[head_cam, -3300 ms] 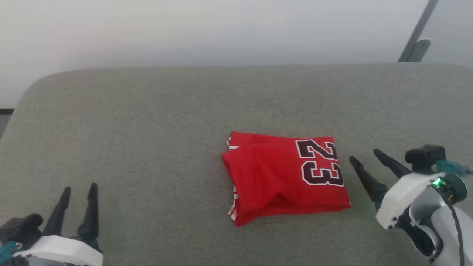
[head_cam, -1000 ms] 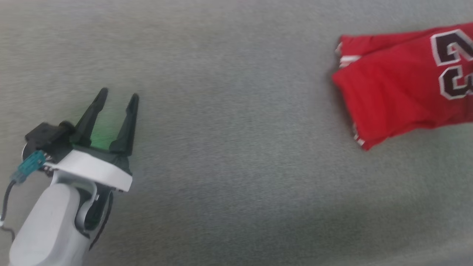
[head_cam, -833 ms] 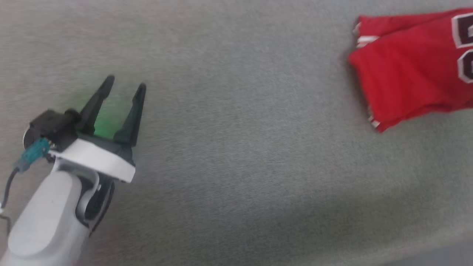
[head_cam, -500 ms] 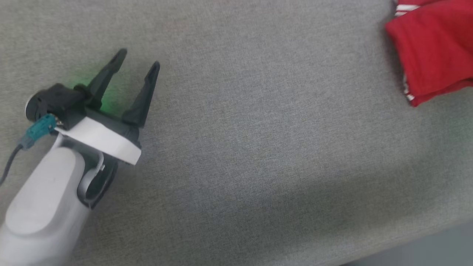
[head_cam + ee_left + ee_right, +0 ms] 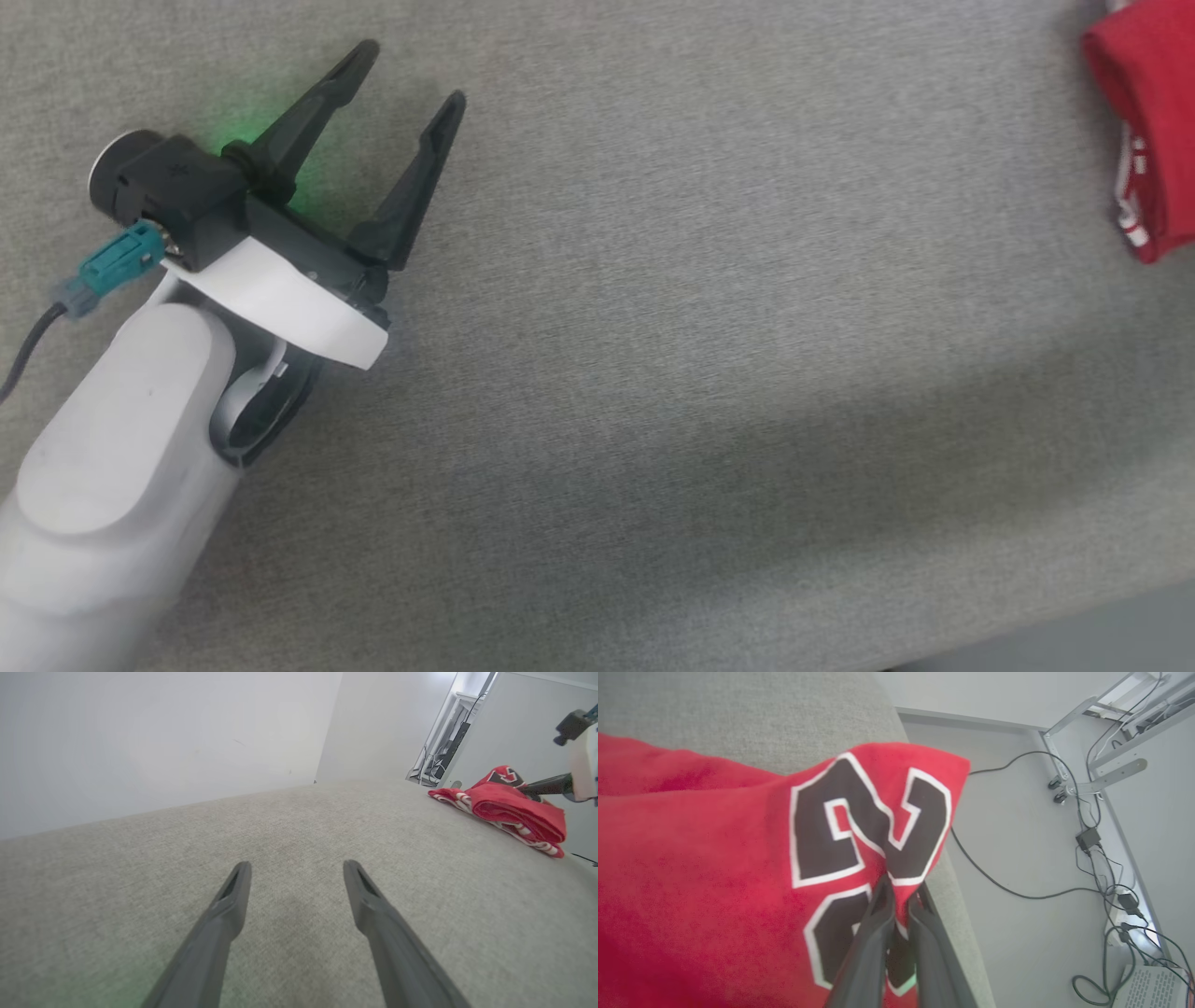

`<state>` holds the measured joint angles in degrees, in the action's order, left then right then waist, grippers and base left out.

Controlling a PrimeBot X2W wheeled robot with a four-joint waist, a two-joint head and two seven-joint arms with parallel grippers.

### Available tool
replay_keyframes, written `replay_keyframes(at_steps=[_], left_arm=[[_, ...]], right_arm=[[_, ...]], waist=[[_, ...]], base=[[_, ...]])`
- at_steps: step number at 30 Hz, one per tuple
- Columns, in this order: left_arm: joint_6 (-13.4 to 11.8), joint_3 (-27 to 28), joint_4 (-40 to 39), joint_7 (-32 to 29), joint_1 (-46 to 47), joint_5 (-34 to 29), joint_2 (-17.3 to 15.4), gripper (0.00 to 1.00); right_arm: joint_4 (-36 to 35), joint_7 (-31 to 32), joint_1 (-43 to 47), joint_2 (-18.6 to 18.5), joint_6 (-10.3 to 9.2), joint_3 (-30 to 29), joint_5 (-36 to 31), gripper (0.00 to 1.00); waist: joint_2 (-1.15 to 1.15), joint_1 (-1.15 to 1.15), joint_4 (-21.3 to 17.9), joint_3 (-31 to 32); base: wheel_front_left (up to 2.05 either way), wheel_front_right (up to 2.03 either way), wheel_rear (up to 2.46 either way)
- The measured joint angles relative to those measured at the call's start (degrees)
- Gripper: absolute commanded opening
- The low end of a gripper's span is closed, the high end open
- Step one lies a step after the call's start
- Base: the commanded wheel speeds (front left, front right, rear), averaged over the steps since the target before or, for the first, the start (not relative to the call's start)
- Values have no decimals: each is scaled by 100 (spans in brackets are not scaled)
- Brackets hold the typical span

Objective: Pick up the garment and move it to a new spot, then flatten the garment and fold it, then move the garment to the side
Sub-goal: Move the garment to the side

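My left claw hangs spread over bare grey desk, open room all round it, the garment well off to its right. My right claw is pressed together, pinching the garment's numbered end just beside the desk's edge. The head camera has swung left since a moment ago.

We see soft, even light throughout. In the head view a broad dim shadow band crosses the lower grey fabric surface, and a green glow tints it beside the left gripper. The 2 wrist views warp toward their edges; up close, the garment looks grainy.
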<state>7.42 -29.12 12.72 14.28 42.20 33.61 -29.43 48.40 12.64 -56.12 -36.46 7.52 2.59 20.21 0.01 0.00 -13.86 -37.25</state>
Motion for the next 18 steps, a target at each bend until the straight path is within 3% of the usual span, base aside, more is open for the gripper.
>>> replay_keyframes(at_steps=[10,12,13,14,15,18], left_arm=[[24,-156,54,74,191,118,51,100],[24,-148,86,81,194,130,68,100],[25,-143,104,91,191,137,74,100],[25,-136,127,94,181,148,76,100],[25,-122,153,96,168,163,77,100],[25,-12,224,96,90,179,92,100]], right_arm=[[880,-348,-440,187,-2,59,-203,2],[998,-374,-521,169,-1,78,-233,47],[1039,-392,-549,168,-1,83,-237,47],[1085,-401,-583,165,-1,92,-242,80],[1122,-409,-620,159,-1,89,-241,100],[1144,-467,-684,127,-1,133,-203,100]], waist=[[0,0,186,-106],[0,0,198,-83],[0,0,201,-63],[0,0,202,-37],[0,0,202,-8],[0,0,196,95]], base=[[0,0,0],[0,0,0],[0,0,0],[0,0,0],[0,0,0],[0,0,0]])
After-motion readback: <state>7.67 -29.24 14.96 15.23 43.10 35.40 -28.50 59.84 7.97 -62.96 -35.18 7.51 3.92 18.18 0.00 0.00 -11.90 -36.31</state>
